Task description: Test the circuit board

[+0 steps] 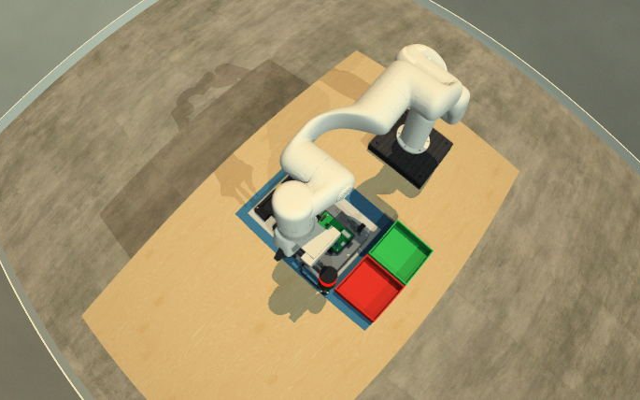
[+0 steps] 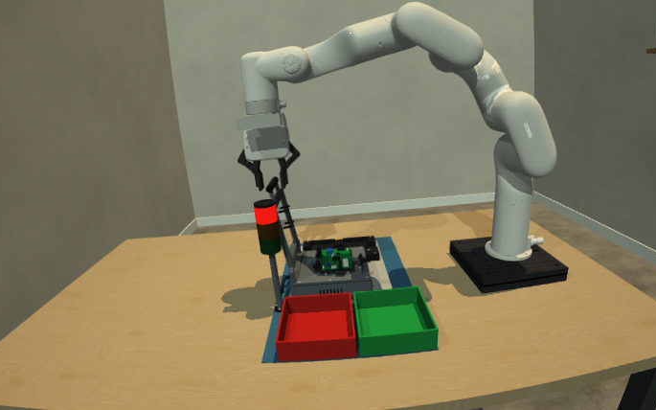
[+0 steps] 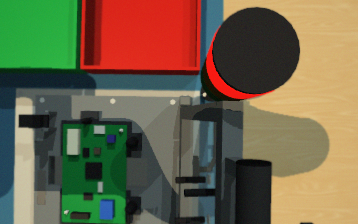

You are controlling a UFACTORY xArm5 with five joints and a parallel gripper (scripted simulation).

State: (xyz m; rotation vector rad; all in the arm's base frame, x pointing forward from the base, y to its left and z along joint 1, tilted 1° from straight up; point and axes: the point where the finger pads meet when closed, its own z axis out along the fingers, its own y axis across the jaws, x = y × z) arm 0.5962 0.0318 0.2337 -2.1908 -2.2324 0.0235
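White arm (image 1: 351, 119) (image 2: 350, 48) — rounded joints, black-fingered pincer (image 2: 271, 188).
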